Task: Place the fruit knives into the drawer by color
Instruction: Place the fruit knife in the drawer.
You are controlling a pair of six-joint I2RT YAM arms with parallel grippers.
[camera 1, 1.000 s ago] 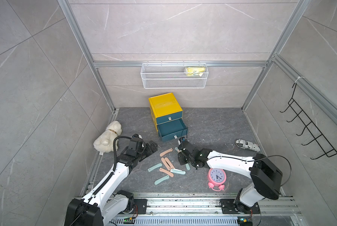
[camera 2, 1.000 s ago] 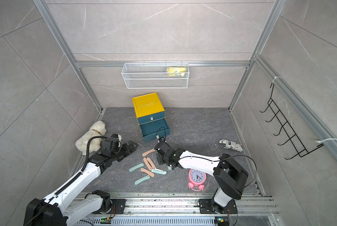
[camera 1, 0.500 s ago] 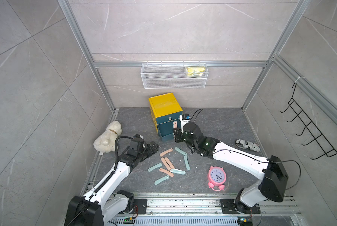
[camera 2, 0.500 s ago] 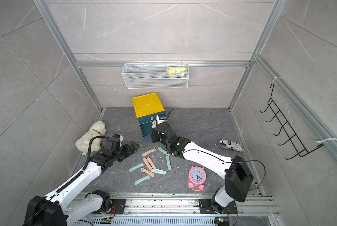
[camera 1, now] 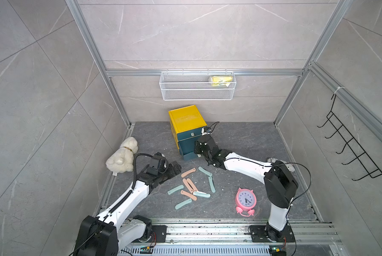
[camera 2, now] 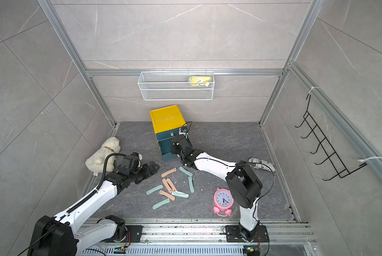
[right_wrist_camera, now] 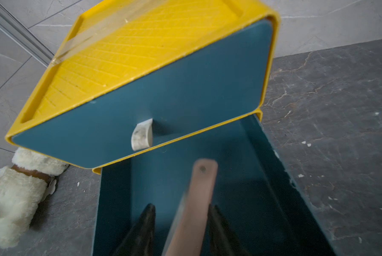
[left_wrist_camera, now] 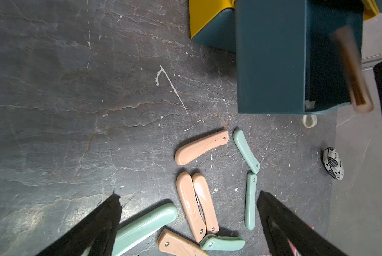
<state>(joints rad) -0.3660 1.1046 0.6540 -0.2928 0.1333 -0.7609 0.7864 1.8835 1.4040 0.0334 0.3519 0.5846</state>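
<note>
- Here, right end effector point(right_wrist_camera: 183, 208): fingers apart, one blurred salmon-pink fruit knife point(right_wrist_camera: 194, 199) between them with a gap on one side, so not clamped; poised straight over the pulled-out drawer point(right_wrist_camera: 263, 177).
- Left end effector point(camera 1: 174, 169): spread wide, gripping nothing, low over the surface point(camera 1: 241, 141), just beside the loose knives.
- Loose on the surface, counted in both top views: four salmon-pink knives point(camera 1: 188, 172), two of them side by side and touching; five mint-teal knives point(camera 1: 183, 204). Ten knives seen in all, counting the one over the drawer.
- Yellow cabinet point(camera 1: 185, 119) at the back of the surface: one closed drawer front point(right_wrist_camera: 163, 88) with one pale pull point(right_wrist_camera: 142, 135), one drawer drawn out below it, the pink knife above its dark-teal inside.
- One white wire basket point(camera 1: 196, 93) on the back wall, with one yellow packet point(camera 1: 221, 80) inside, toward the end nearer the hook rack point(camera 1: 349, 150).
- Elsewhere: one cream plush dog point(camera 1: 122, 158) by the left arm, one pink alarm clock point(camera 1: 245, 199) near the right arm's base, one newsprint-patterned item point(left_wrist_camera: 333, 163) on the surface, one black hook rack on the side wall.
</note>
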